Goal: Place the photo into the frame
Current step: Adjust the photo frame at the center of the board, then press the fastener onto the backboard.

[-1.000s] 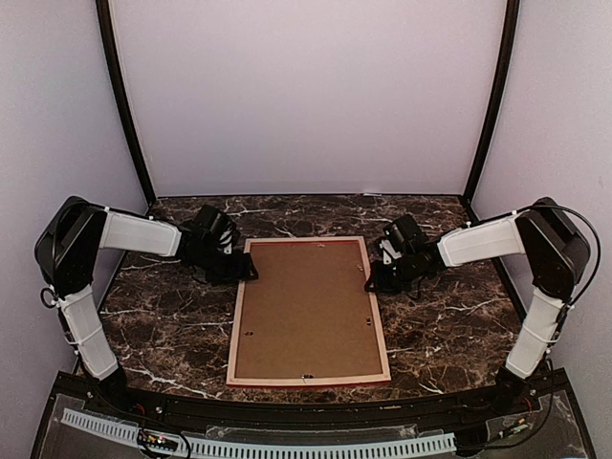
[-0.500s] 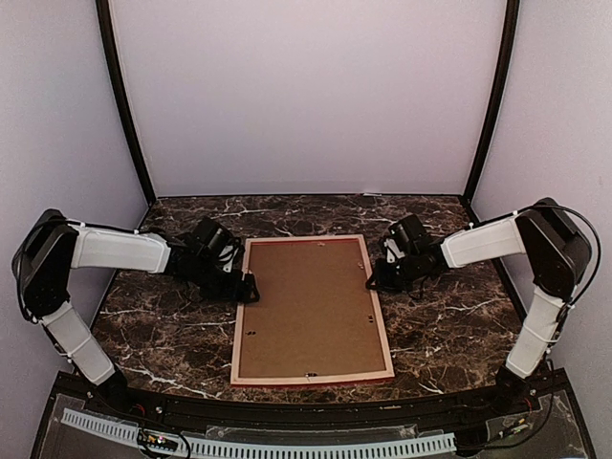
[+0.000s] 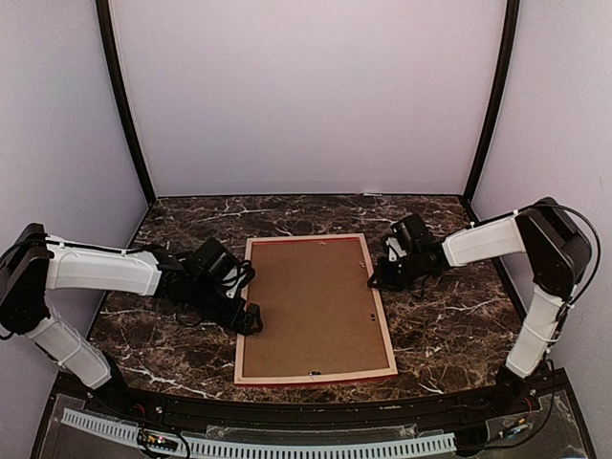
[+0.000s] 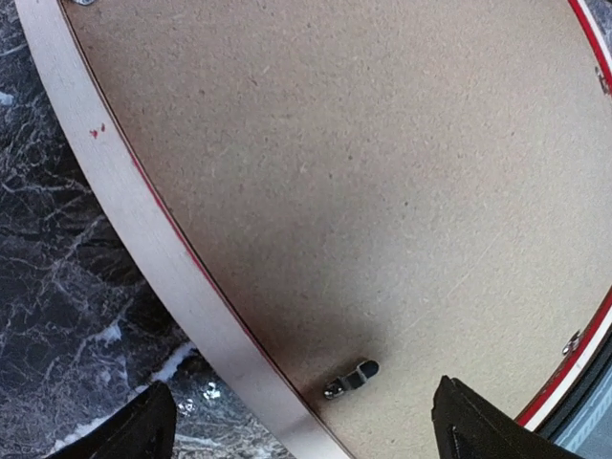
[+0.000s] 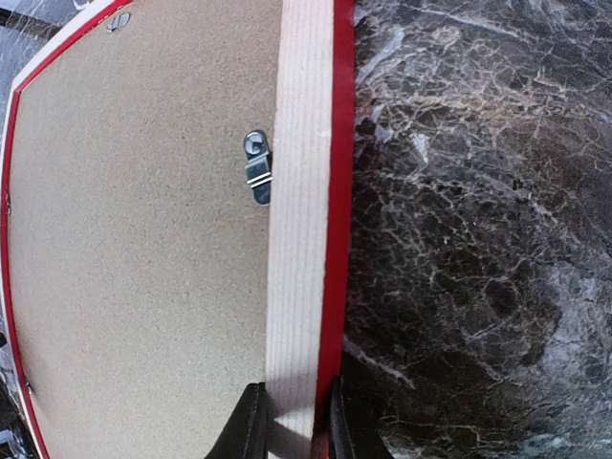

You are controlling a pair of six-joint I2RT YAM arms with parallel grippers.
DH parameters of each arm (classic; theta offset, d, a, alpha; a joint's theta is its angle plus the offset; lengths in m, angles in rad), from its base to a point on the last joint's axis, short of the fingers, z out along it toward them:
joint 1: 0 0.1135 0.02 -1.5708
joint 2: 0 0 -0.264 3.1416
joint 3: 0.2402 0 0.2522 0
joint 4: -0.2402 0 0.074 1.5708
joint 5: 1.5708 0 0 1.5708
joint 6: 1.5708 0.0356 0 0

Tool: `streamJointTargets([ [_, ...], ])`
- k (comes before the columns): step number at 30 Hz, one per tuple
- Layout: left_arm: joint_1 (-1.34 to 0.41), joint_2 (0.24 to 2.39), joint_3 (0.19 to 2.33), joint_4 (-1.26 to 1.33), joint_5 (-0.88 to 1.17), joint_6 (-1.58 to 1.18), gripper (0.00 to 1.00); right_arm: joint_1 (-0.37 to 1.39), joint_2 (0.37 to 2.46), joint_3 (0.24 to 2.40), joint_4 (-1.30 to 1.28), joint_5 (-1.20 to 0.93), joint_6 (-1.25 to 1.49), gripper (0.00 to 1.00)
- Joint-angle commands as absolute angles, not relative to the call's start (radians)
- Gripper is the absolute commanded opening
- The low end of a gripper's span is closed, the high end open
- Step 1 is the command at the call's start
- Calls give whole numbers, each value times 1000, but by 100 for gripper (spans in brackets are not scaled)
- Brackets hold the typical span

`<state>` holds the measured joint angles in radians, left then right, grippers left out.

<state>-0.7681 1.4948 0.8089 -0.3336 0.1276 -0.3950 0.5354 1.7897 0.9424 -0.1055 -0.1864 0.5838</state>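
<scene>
Right gripper (image 5: 292, 419) clamps frame (image 3: 311, 306) rail; left gripper (image 4: 304, 413) spread wide; frame front hidden.

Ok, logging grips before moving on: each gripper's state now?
Left gripper: open, holding nothing.
Right gripper: closed on the frame.

Left arm (image 3: 96, 273) and right arm (image 3: 483, 239) both wearing white shell links between black joint housings. Thin black cable (image 3: 596, 247) looping outside the right arm's elbow. Left gripper (image 3: 251, 320) and right gripper (image 3: 373, 280) showing matte black throughout.
</scene>
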Motion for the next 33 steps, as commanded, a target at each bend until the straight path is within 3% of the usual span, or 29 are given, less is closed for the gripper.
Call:
streamJointTargets([
  [1,-804,1525,823,-411,62,-357,96,514,1841,928,-163,-175,588,0],
  [21,-833,1641,895,-399,-27,-366,74,512,1837,917,-160,-187,583,0],
  [33,-833,1671,901,-418,-27,-419,48,512,1831,897,-144,-193,588,0],
])
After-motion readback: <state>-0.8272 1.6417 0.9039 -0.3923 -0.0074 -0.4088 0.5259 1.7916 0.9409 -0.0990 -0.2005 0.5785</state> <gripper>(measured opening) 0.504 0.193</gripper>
